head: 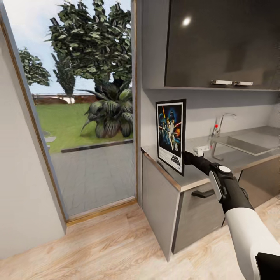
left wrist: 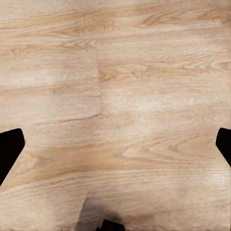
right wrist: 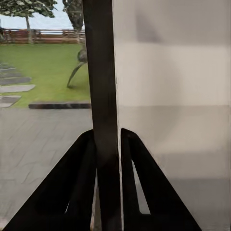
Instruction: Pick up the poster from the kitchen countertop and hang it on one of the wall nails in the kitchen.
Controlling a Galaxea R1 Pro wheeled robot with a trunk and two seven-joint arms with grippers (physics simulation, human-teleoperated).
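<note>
we see right gripper clamped on poster edge, poster upright over left end of kitchen countertop, beside glass door. r wrist cam: fingers pinch dark poster edge. left gripper wide apart, holds nothing, above wood floor.
</note>
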